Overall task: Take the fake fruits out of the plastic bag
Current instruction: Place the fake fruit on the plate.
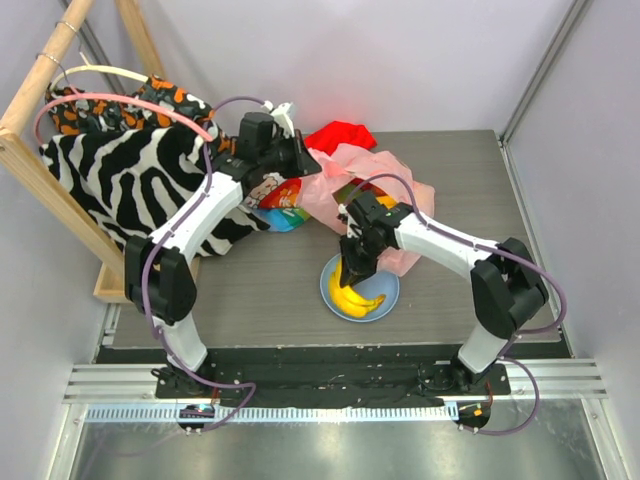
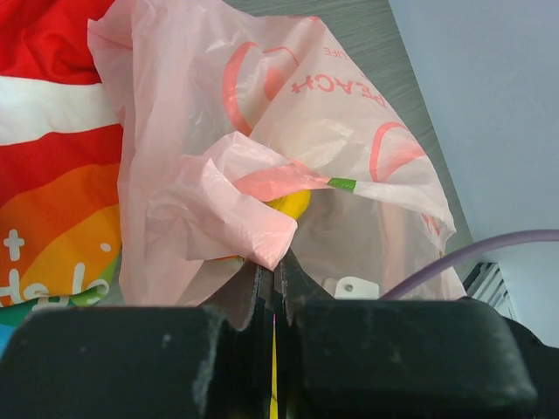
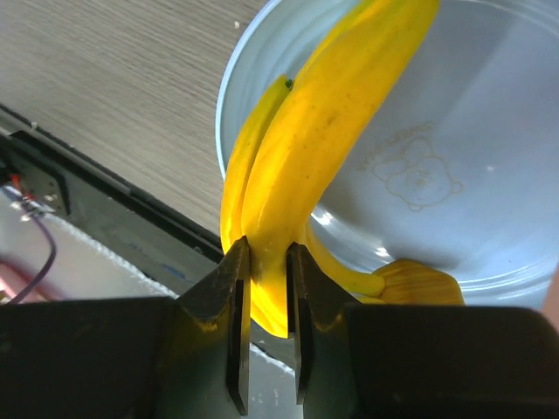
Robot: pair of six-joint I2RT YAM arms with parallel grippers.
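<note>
Right wrist view: the right tool (image 3: 269, 253) has its jaws narrow, clamped on one finger of the bananas (image 3: 332, 131), with a black fingertip pressed to each side of the yellow skin. The bunch runs away from the tool across a light-blue plate (image 3: 489, 105). A second banana curves underneath, and its stubby end lies low in the dish. I cannot tell whether the bunch rests fully on the plate. A faint bear outline is stamped in the plate's floor. The plate sits on the grey wood-grain worktop (image 3: 113, 87), near the black strip at its near edge.

In the left wrist view, the left tool (image 2: 271, 275) is fully closed, pinching a crumpled fold of the pink bag (image 2: 349, 131). The bag's mouth gapes beyond the fold. A yellow fruit (image 2: 290, 204) shows inside; which kind, I cannot tell. A rainbow cloth (image 2: 52, 218) lies just left of the bag.

From the top view, the bag lies behind the plate, between the two arms, and its near edge comes close to the plate. A red cloth (image 1: 340, 133) lies just behind the bag. A zebra-striped cloth (image 1: 120, 170) hangs on a wooden frame (image 1: 40, 90) at far left.
</note>
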